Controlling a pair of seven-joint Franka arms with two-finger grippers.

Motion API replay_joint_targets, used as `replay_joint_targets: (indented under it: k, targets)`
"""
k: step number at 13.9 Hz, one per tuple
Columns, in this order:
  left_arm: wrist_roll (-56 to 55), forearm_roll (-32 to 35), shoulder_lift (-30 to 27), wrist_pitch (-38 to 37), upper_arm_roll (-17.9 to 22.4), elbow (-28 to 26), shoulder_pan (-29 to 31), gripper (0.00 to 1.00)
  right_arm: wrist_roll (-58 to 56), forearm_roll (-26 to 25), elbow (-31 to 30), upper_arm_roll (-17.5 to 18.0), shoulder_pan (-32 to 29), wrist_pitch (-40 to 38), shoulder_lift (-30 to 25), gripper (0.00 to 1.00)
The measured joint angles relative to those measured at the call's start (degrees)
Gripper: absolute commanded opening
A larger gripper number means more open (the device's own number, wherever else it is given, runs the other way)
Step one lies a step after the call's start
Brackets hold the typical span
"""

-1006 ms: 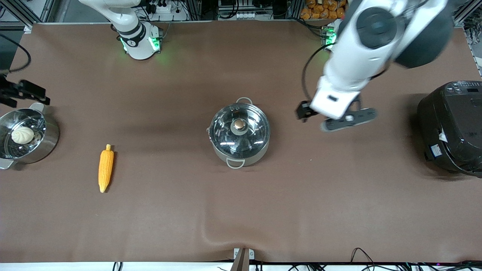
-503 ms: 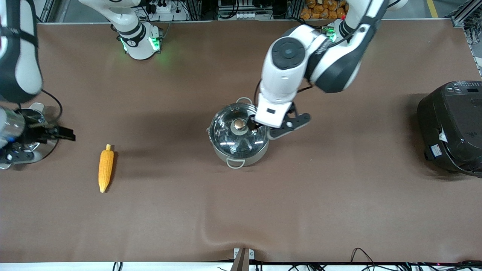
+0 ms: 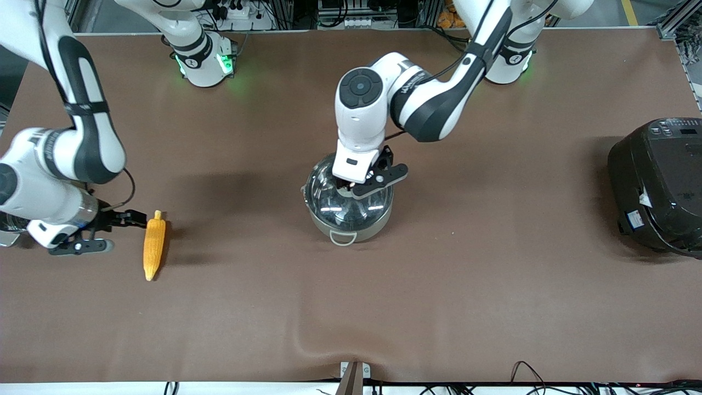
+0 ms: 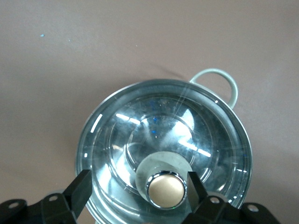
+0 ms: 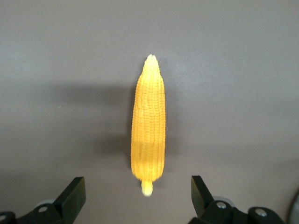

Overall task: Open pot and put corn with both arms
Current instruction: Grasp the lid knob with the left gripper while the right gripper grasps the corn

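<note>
The steel pot (image 3: 351, 227) stands mid-table with its glass lid (image 3: 329, 204) on. My left gripper (image 3: 349, 186) is over the lid, open. In the left wrist view (image 4: 138, 189) its fingers (image 4: 82, 186) stand on either side of the tan knob (image 4: 166, 189), which sits close to one finger. The corn (image 3: 154, 246) lies on the brown mat toward the right arm's end. My right gripper (image 3: 133, 218) is open well above the corn's pale stub end. In the right wrist view (image 5: 135, 193) the corn (image 5: 148, 135) points away and the stub lies between the fingers (image 5: 72, 193), untouched.
The black rice cooker (image 3: 658, 186) stands at the left arm's end of the table. The right arm covers most of the steamer pot (image 3: 5, 237) at the table's edge. The mat (image 3: 439, 285) nearer the camera is bare.
The left arm swung from near the rice cooker to over the pot's lid. The right arm moved from the steamer pot down toward the corn's stub end.
</note>
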Motion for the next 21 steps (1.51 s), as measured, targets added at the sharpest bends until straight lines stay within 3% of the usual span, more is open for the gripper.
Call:
replay_joint_targets:
  k: [5, 9, 10, 11, 12, 15, 19, 21]
  targets:
    - [0.0, 0.0, 2.8, 3.1, 0.2, 0.3, -1.9, 0.86, -0.5, -0.1, -1.0, -0.2, -0.2, 12.8, 7.8, 1.0]
    - [0.0, 0.0, 3.7, 3.4, 0.2, 0.8, -3.0, 0.82, -1.3, -0.1, 0.2, -0.3, -0.2, 15.3, 11.6, 1.0]
    - [0.0, 0.0, 3.7, 3.4, 0.2, 0.8, -3.0, 0.81, -1.4, -0.1, 0.5, -0.3, -0.2, 15.3, 12.2, 0.67]
    - [0.0, 0.0, 3.7, 3.5, 0.3, 0.8, -3.0, 0.78, -1.5, -0.1, 0.7, -0.3, -0.2, 15.7, 12.8, 0.22]
    - [0.0, 0.0, 3.8, 3.5, 0.3, 0.8, -3.0, 0.78, -1.6, -0.1, 0.8, -0.3, -0.2, 16.4, 13.3, 0.04]
    - [0.0, 0.0, 4.1, 3.5, 0.3, 0.8, -3.2, 0.69, -1.7, -0.1, 0.9, -0.3, -0.5, 17.1, 14.1, 0.0]
    - [0.0, 0.0, 4.3, 3.5, 0.4, 0.8, -3.2, 0.66, -4.5, -0.1, 1.4, -0.3, -0.6, 17.0, 14.1, 0.0]
    - [0.0, 0.0, 4.4, 3.5, 0.5, 0.8, -3.2, 0.54, -4.8, -0.1, 2.5, -0.2, -0.5, 14.7, 13.4, 0.0]
